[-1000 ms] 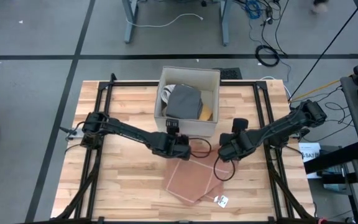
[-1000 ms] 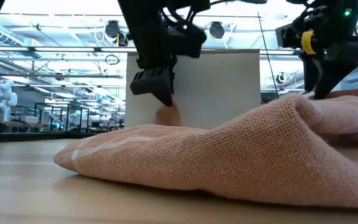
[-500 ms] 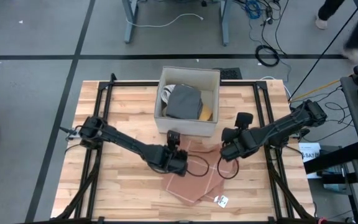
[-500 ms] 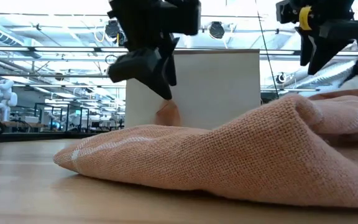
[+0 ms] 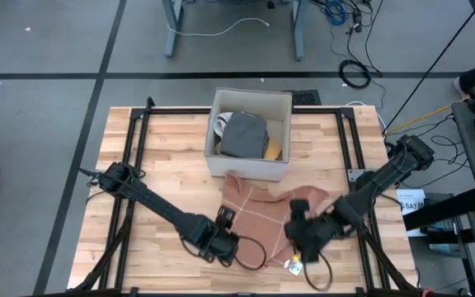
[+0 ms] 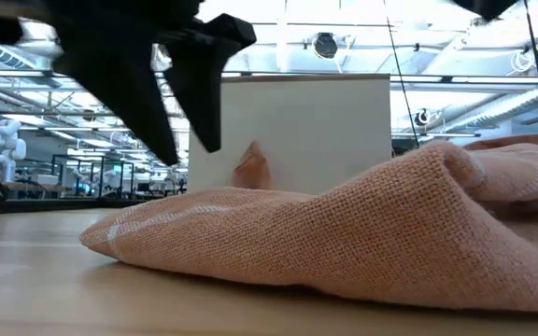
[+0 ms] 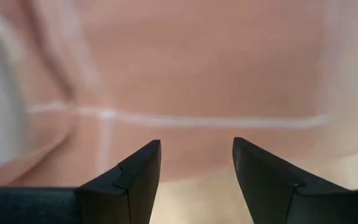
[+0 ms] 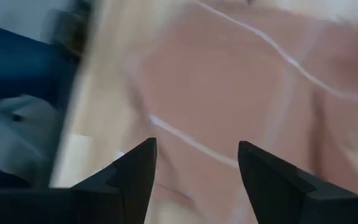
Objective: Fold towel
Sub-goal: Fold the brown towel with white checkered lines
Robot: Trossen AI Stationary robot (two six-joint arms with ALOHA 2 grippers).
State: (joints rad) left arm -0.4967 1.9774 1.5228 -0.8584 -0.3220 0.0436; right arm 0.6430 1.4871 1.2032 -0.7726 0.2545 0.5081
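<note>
A salmon towel (image 5: 262,214) with thin white lines lies rumpled on the wooden table, its far corner against the box's front wall and a raised fold at its right (image 5: 312,200). My left gripper (image 5: 223,244) is open at the towel's near left edge; its wrist view looks onto the cloth (image 7: 197,81). My right gripper (image 5: 298,237) is open over the towel's near right part; its wrist view shows the cloth (image 8: 229,81) too. In the low view the towel (image 6: 344,233) lies in a low heap, with my left gripper (image 6: 171,93) a dark blur above it.
An open white box (image 5: 247,169) holding folded cloths stands at the table's far middle and also shows in the low view (image 6: 325,131). A white tag (image 5: 293,266) lies near the front edge. Black cable loops (image 5: 254,254) hang from the grippers. Bare wood lies left and right.
Both grippers have gone from the towel's far part, by the box, toward the table's near edge, the left one first and farther. The towel's far part, which they covered before, now shows. The towel itself has kept its place and shape.
</note>
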